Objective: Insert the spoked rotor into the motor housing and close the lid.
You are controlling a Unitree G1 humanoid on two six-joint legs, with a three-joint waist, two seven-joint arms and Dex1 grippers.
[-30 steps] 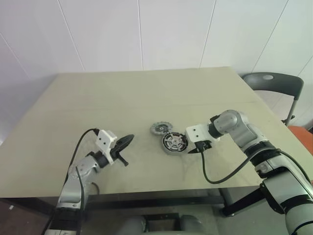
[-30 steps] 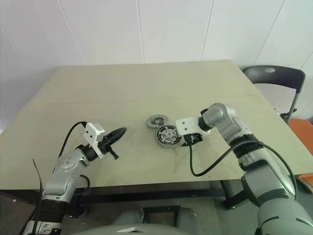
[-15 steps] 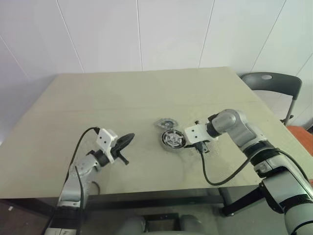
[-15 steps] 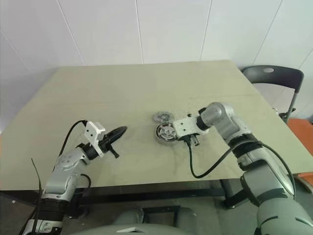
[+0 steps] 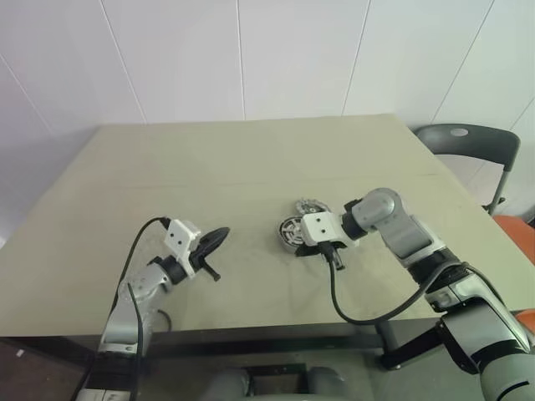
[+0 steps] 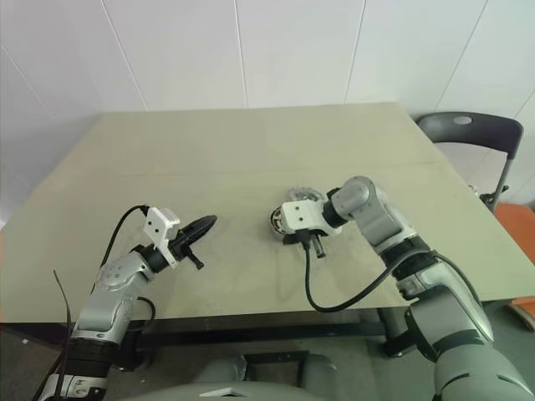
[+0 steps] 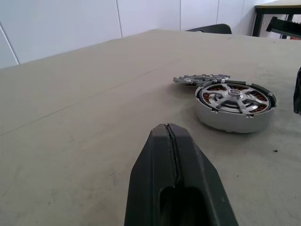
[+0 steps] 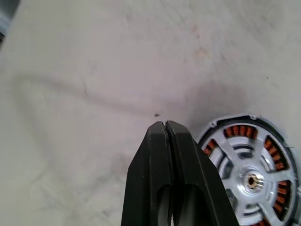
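Spoked rotor [image 7: 233, 100] sitting inside motor housing [image 7: 231, 120] on bench [image 5: 251, 167], lid [image 7: 200, 79] leaning against housing, right gripper [image 8: 165, 141] pressed together beside housing, left gripper [image 7: 171, 155] pressed together, empty, well apart from housing

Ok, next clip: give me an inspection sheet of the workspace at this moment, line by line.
Surface: beige table, faint smudges.
Job's things: rotor already seated in the housing, copper windings showing between the spokes; lid off, lying beside the housing on its far side, one edge propped against it.
Clutter: nothing seen.
Grippers: left gripper shut, empty, hovering well apart from the parts; right gripper shut, empty, just above the table next to the housing.
Cables: black cable looping under the right wrist; another along the left forearm.
Surroundings: white panelled wall; grey chair beside the table.
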